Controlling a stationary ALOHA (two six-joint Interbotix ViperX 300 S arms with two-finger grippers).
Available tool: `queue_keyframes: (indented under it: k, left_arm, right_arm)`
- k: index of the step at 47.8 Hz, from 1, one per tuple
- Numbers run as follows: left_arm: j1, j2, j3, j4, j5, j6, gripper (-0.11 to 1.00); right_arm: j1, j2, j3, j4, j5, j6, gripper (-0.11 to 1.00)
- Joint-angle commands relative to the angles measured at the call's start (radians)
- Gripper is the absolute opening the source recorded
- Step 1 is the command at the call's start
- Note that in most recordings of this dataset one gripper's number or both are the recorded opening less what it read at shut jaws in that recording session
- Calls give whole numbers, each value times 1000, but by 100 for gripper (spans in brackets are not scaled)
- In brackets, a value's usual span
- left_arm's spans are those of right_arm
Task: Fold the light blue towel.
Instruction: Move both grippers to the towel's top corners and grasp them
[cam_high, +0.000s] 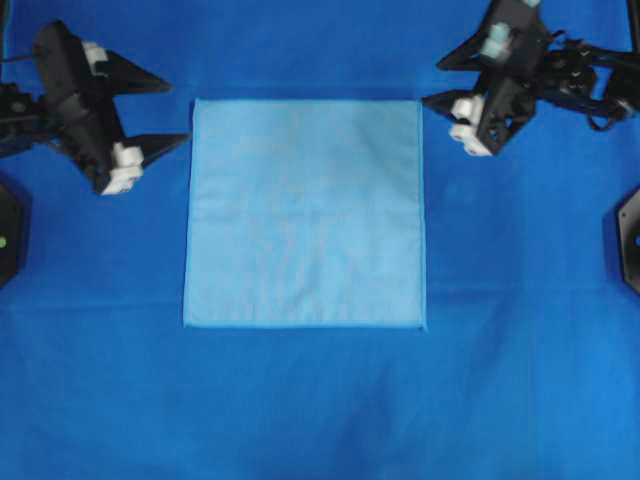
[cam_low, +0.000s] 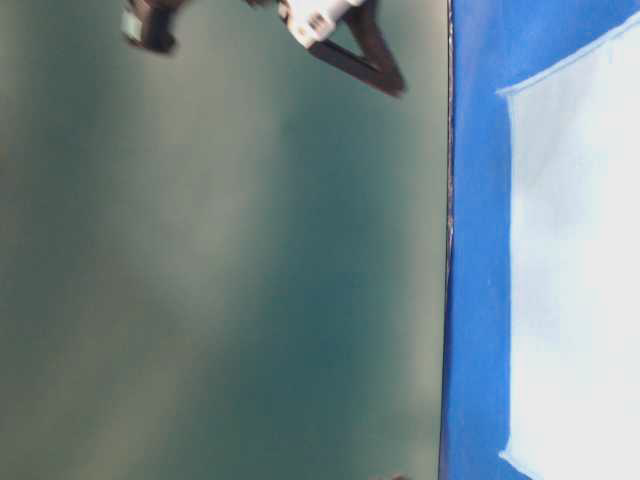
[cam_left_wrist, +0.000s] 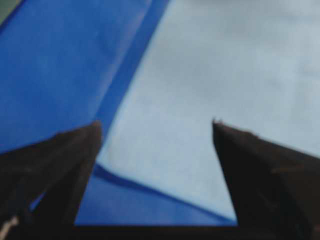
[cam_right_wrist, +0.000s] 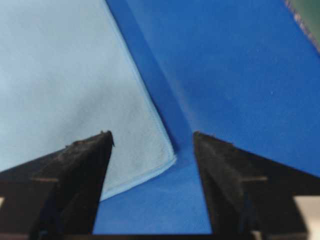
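The light blue towel (cam_high: 305, 212) lies flat and square in the middle of the royal-blue table covering (cam_high: 300, 410). My left gripper (cam_high: 178, 111) is open and empty beside the towel's far left corner. In the left wrist view (cam_left_wrist: 156, 122) its jaws stand wide, with the towel (cam_left_wrist: 215, 75) and its corner between them. My right gripper (cam_high: 432, 83) is open and empty beside the far right corner. In the right wrist view (cam_right_wrist: 151, 133) the towel (cam_right_wrist: 65, 75) shows its hemmed corner between the jaws. The towel also shows in the table-level view (cam_low: 580, 250).
Black arm bases sit at the left edge (cam_high: 6, 235) and the right edge (cam_high: 630, 240) of the table. The blue covering has a fold line across it near the towel's near edge. A dark green floor (cam_low: 220, 260) fills most of the table-level view.
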Motion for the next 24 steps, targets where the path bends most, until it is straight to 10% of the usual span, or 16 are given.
queue_keyframes:
  k: [1,24]
  left_arm:
    - [28,67,-32,0,-37,8,87]
    - [114,434,-155,0,-107,58,85]
  right_arm:
    - [-15,64,-48,-14,0,-2,62]
    - [-48,287,-117,-34,-12,-2,59]
